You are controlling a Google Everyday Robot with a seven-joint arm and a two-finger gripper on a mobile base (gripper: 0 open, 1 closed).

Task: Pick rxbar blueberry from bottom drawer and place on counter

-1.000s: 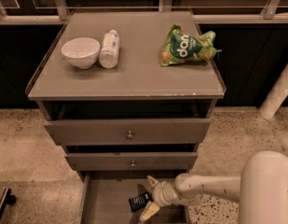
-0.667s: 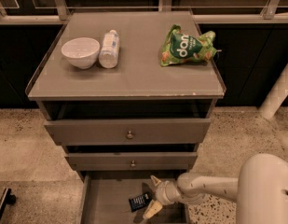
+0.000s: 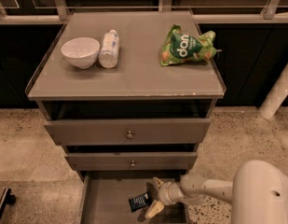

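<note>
The rxbar blueberry, a small dark navy wrapper with white lettering, lies flat on the floor of the open bottom drawer. My gripper reaches into the drawer from the right. It is open, with one pale finger beyond the bar's right end and the other in front of it. The bar is not lifted. The counter is the glossy grey-brown cabinet top above.
On the counter stand a white bowl, a white bottle lying beside it, and a green chip bag at the back right. Two knobbed drawers stick out slightly above the bottom one. My white arm fills the lower right.
My gripper has shifted very slightly to the right. The bar has not moved.
</note>
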